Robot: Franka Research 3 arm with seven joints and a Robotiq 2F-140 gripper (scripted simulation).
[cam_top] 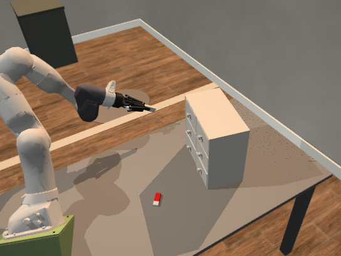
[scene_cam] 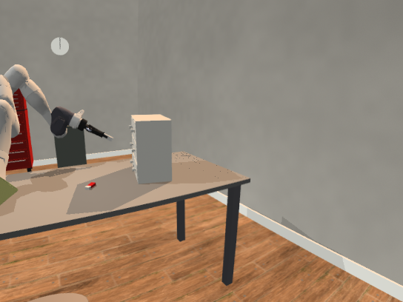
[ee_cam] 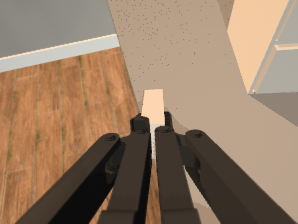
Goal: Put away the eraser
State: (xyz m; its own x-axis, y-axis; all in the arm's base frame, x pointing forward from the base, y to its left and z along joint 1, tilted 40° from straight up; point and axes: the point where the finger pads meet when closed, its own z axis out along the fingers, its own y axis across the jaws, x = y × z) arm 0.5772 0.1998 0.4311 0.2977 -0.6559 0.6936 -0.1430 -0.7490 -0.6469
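Note:
A small white chest (cam_top: 214, 135) with two columns of knobbed drawers stands on the table, all drawers pushed in; it also shows in the exterior view (scene_cam: 151, 148). A red and white eraser (cam_top: 157, 199) lies flat on the table in front of the chest, and shows in the exterior view (scene_cam: 90, 185). My gripper (cam_top: 152, 109) is shut and empty, held high in the air to the left of the chest's top, pointing toward it, well apart from the chest. In the wrist view the closed fingers (ee_cam: 153, 122) point past the chest's corner (ee_cam: 265, 45).
The table's far edge runs behind the chest. A dark cabinet (cam_top: 44, 31) stands on the floor at the back left. My arm's base sits on a green block (cam_top: 37, 241) at the table's front left.

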